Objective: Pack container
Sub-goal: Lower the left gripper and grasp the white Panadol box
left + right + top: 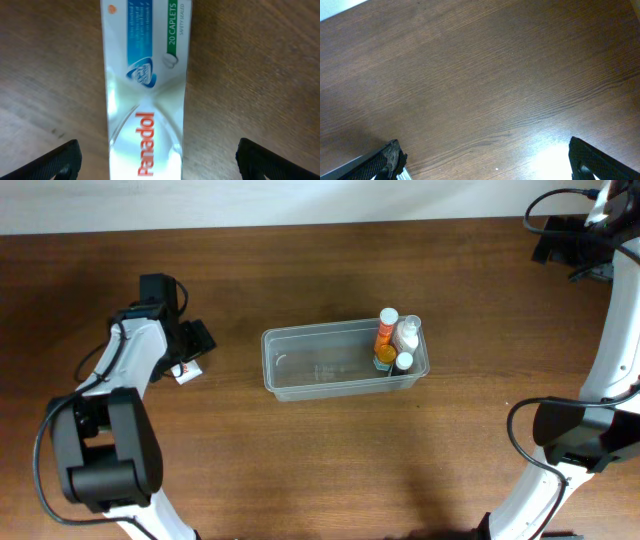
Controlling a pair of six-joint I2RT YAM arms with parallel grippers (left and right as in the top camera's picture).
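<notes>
Several bottles (395, 340) stand in the container (310, 370), at its end nearer the right arm; it sits mid-surface (300, 470). The left fingers (60, 160) are spread wide either side of a Panadol box (145, 100), not touching it. The right fingers (385, 160) are spread wide above bare wood.

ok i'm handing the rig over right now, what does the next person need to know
Left gripper open, poised over the Panadol box, which lies on the table left of the container, ungripped.
Right gripper open, over bare table, holding nothing.
Done: a few bottles stand at the container's right end.
Left: grip the box, pack it.
</notes>
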